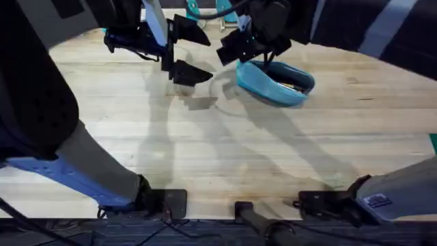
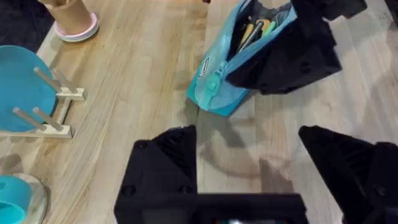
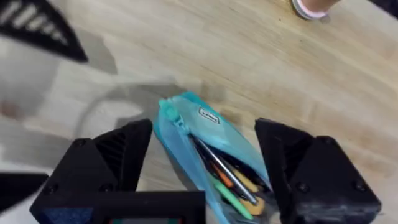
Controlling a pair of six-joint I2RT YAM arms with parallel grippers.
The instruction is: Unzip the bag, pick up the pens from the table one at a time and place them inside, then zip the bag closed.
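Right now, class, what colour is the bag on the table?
Teal-blue; the bag shows best in the left wrist view.

Both black two-finger robot arms reach far forward from their bases at the near table edge. The left arm's black gripper [image 1: 183, 51] hovers at the far left of centre, fingers spread wide apart. The right arm's black gripper [image 1: 247, 42] is just beside it, fingers [image 3: 102, 168] likewise spread wide.

black angular jaws, grey arm links, blue trim on left arm [image 1: 61, 174], white label
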